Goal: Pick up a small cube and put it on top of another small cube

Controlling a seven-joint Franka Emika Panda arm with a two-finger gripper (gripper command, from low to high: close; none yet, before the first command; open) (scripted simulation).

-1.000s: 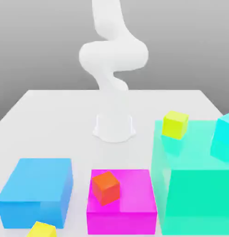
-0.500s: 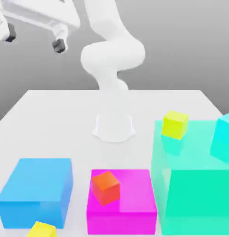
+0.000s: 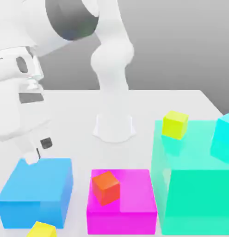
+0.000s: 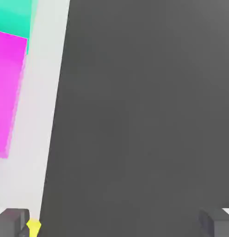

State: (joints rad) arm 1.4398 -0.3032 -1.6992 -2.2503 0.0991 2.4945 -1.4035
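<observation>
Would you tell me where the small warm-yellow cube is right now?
In the exterior view, the small warm-yellow cube sits on the table at the bottom edge, towards the exterior view's left, just in front of the big blue block.

— What do we have on the white tabletop [image 3: 181, 99]?

— We see three big plain blocks in a row near the front edge: a blue block [image 3: 37, 187] at the exterior view's left, a magenta block [image 3: 130, 199] in the middle, and a taller teal-green block [image 3: 194, 185] at the right.

— Anything on the teal one?

— We count two small cubes on its top: a lime-yellow cube [image 3: 175, 124] near its far left corner, and a cyan cube [image 3: 224, 137] at the right, cut by the frame edge.
</observation>
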